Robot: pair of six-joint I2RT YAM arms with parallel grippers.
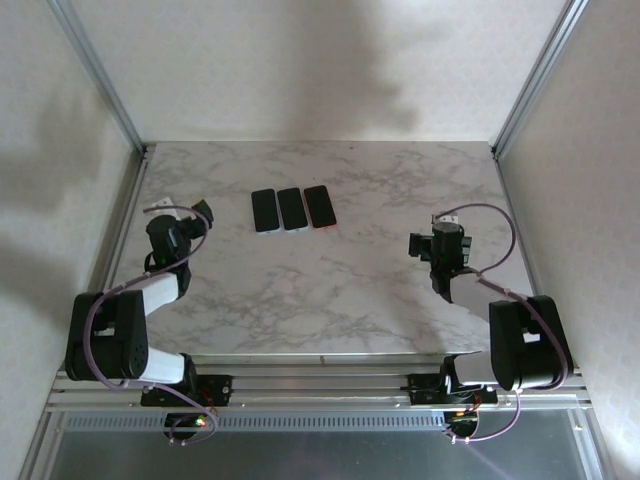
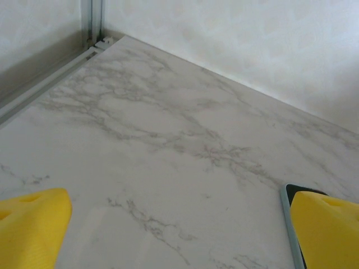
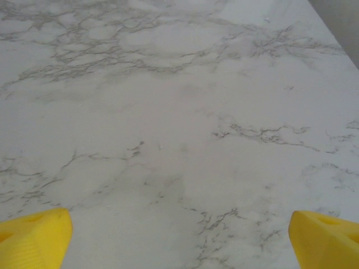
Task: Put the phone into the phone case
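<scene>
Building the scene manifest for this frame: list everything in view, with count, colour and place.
left slab: one, black with a pale rim, left end of a row at the table's far middle
middle slab: one, black, centre of that row
right slab: one, black with a red rim, right end of the row
(all three are phone-sized; I cannot tell which is the phone and which a case)
table: one, white-grey marble
frame posts: two, silver metal, at the far corners
walls: white, around three sides
left gripper: one, yellow fingers, open, left of the row
right gripper: one, yellow fingers, open, right of the row
</scene>
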